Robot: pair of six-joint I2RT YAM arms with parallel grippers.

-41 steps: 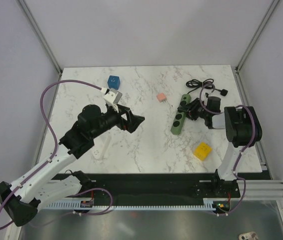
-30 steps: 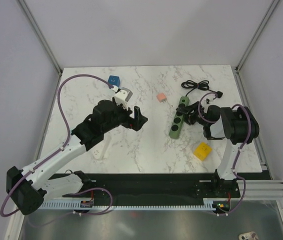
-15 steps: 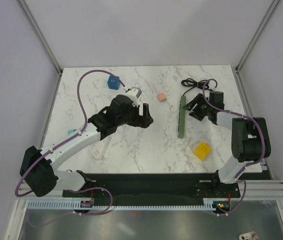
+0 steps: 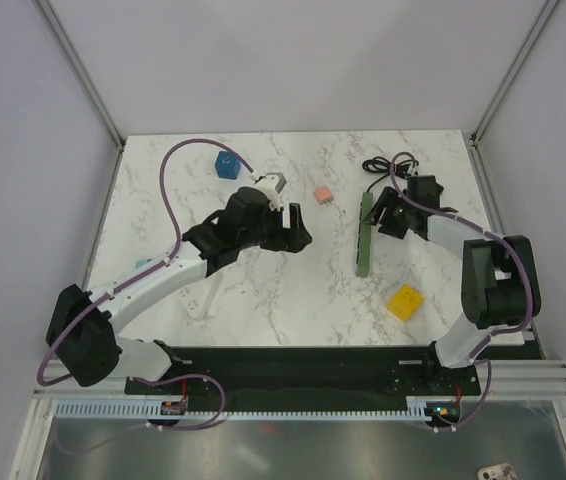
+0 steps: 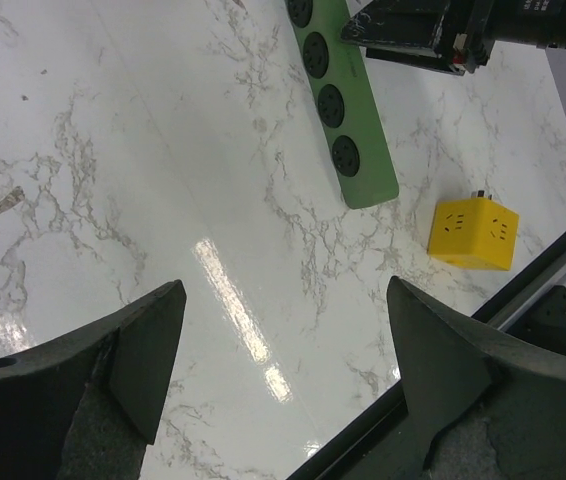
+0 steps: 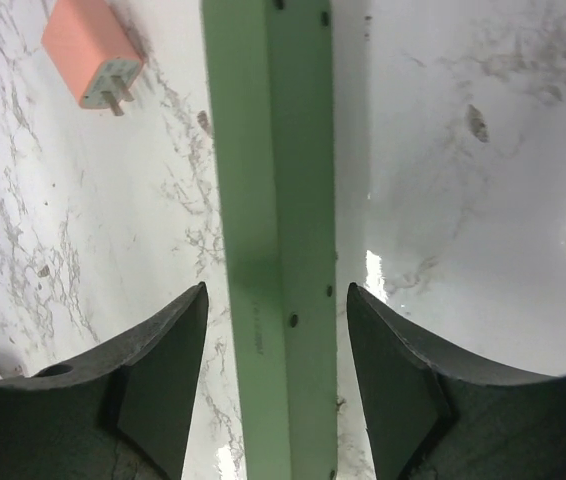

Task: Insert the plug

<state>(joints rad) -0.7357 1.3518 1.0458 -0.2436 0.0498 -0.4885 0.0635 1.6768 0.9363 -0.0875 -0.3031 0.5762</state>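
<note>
Now, left gripper [image 5: 285, 290] spread wide and empty, right gripper [image 6: 277, 290] straddling the green power strip [image 6: 271, 130], clamped or loose I cannot tell, pink plug [image 6: 91, 52] lying near the strip

My left claw [image 5: 283, 300] hangs spread over bare tabletop [image 5: 163, 150] with nothing between its fingers. Ahead of it the way is free as far as the strip [image 5: 348, 130]. The yellow block [image 5: 473, 232] lies ahead to its right, just past the strip's near end. My right claw [image 6: 275, 295] straddles the strip, with only a thin gap at each finger, so there is little sideways room. The pink plug [image 6: 93, 65] sits ahead and left of it, apart from the strip.
</note>
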